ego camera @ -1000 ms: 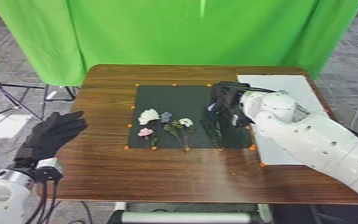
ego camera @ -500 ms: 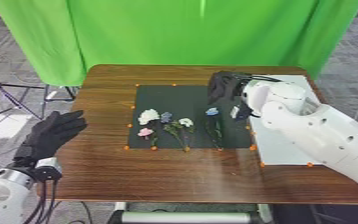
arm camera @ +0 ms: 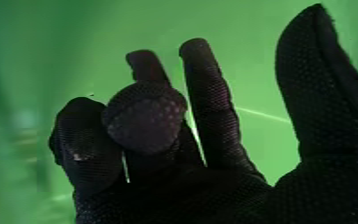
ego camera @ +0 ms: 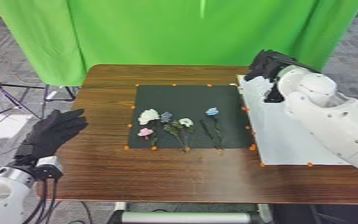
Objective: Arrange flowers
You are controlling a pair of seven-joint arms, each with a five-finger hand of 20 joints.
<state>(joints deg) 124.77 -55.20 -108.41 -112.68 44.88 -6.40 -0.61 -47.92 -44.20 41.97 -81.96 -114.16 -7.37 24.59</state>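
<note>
On the dark mat (ego camera: 189,97), a large white flower (ego camera: 148,116), a small blue-grey flower (ego camera: 166,117), a smaller white flower (ego camera: 186,122) and a pink flower (ego camera: 145,132) lie close together on the left half. A light blue flower (ego camera: 212,111) lies apart, farther right on the mat, its stem toward the near edge. My right hand (ego camera: 268,64) is over the far end of the white board, off the mat. In the right wrist view the right hand (arm camera: 202,190) is open and holds nothing. My left hand (ego camera: 49,136), open, stays left of the mat.
The white board (ego camera: 291,135) lies along the table's right side, beside the mat. Orange markers line the edges of the mat and board. A green curtain (ego camera: 193,35) hangs behind the brown table (ego camera: 184,175).
My right hand has moved from over the mat's right part to the right and away, to the board's far end. The light blue flower came into view. My left hand has not moved.
</note>
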